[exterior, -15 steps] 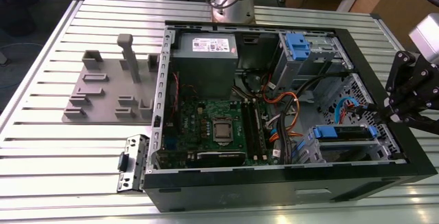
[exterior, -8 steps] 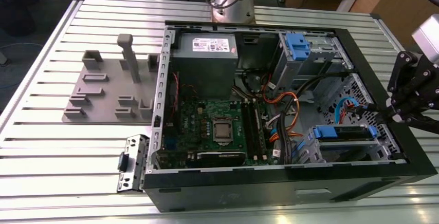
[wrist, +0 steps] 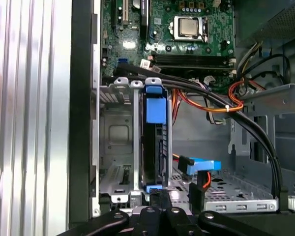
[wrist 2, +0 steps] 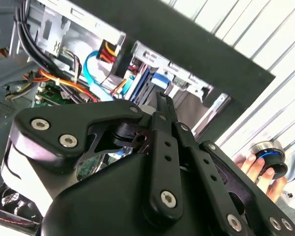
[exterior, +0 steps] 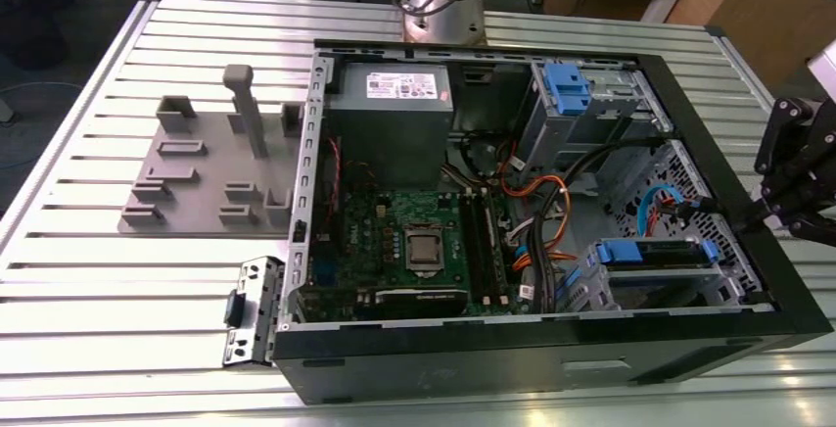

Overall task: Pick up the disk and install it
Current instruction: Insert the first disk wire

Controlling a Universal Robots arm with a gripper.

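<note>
In the exterior view my hand (exterior: 781, 213) hangs at the exterior view's right edge of the open computer case (exterior: 679, 104), just beside the drive cage (exterior: 660, 280) in the near corner, where the disk (exterior: 657, 255) already sits on edge in its bay, its blue frame showing along the top; the ribbed metal counter (exterior: 78, 300) around the case carries a grey fixture (exterior: 196, 177). In the second wrist view my hand (wrist 2: 160, 105) looks pressed together on nothing, its tips pointing at the blue-framed bay beyond; a person's hand (wrist 2: 258, 169) holds a round knob outside the case. In the first wrist view the disk (wrist: 155, 142) stands upright in the cage slot beside an empty bay, with the blue cable connector (wrist: 199, 166) lying loose nearby. I judge the disk seated, the cabling not yet attached.
</note>
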